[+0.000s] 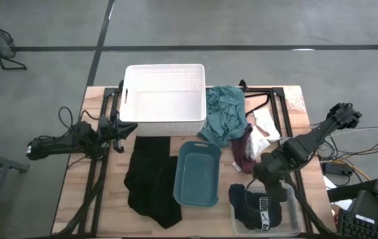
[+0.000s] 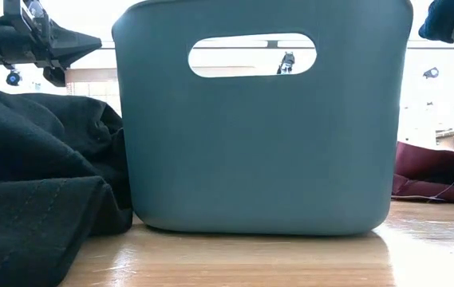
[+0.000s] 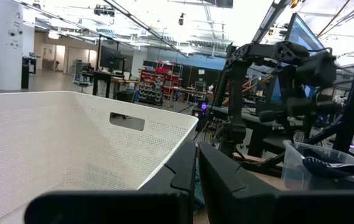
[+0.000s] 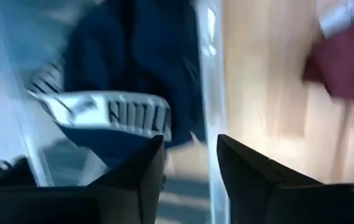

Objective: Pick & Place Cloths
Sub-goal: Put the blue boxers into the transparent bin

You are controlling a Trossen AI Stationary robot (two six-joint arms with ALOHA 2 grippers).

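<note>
**Right claw above the clear bin, navy cloth inside**

In the high view we see the right claw (image 1: 266, 174) in the lower right of the frame, hanging just over the far edge of a clear plastic bin (image 1: 293, 211). Its own wrist view shows the two dark fingers (image 4: 134, 180) spread apart with nothing between them, the bin's clear wall (image 4: 209, 93) running under the gap. The navy cloth with white lettering (image 1: 258, 207) lies inside that bin, one part draped over its left rim.

The left claw (image 1: 117, 127) waits at the left edge of the counter (image 1: 76, 199), beside the white basket (image 1: 165, 99) in the upper middle; its fingers (image 3: 223, 186) are pressed close together on nothing.

The large black cloth (image 1: 152, 180) lies spread at lower centre, touching the left side of the teal bin (image 1: 198, 172). The teal cloth (image 1: 225, 113) is heaped just right of the white basket, partly over a thin black hanger (image 1: 263, 99). Below it, the maroon cloth (image 1: 243, 153) and the small white cloth (image 1: 265, 129) lie side by side, touching, between the teal bin and the right arm.

In the low view the teal bin fills the centre, black fabric against its left side and maroon fabric at far right.
</note>
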